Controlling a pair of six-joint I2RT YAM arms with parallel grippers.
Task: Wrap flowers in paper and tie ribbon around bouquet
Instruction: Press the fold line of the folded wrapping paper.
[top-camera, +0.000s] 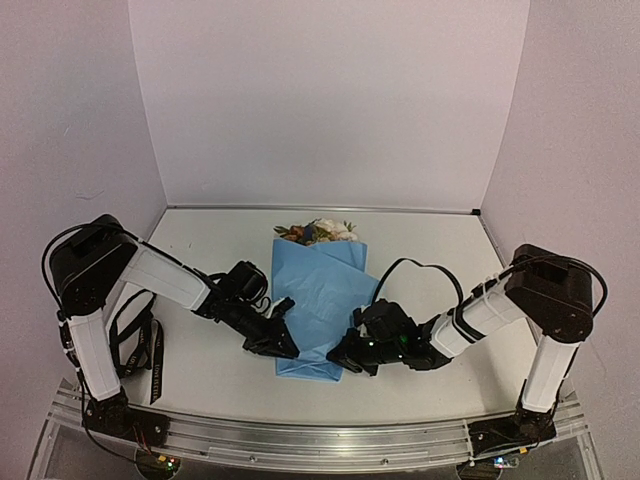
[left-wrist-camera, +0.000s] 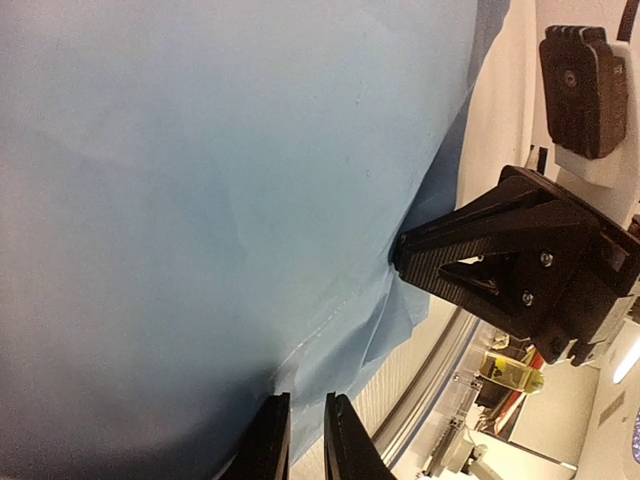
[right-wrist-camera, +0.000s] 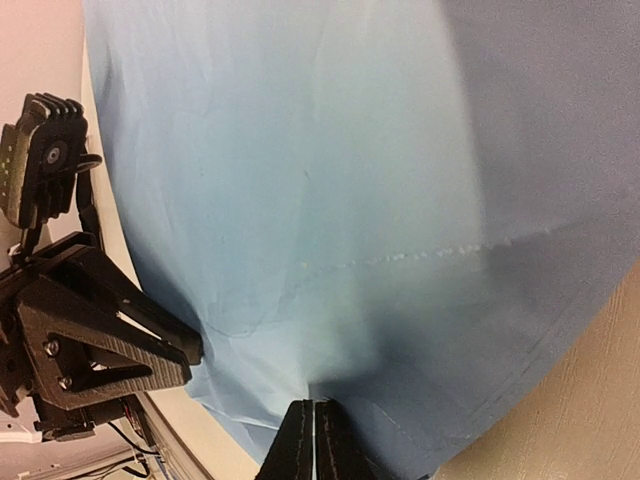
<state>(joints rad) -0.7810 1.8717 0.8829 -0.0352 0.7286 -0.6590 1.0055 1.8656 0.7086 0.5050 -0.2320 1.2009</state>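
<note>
The bouquet lies in the middle of the table as a light blue paper bundle. The flowers, cream and orange, poke out of its far end. My left gripper sits at the near left corner of the paper, its jaws nearly together with the paper's edge between them. My right gripper is at the near right corner, shut on a puckered fold of paper. The two grippers face each other a short way apart. The black ribbon lies beside the left arm's base.
A ribbed aluminium rail runs along the near edge, close below the bundle's end. White walls close in the back and both sides. The right arm's black cable loops above the table next to the paper.
</note>
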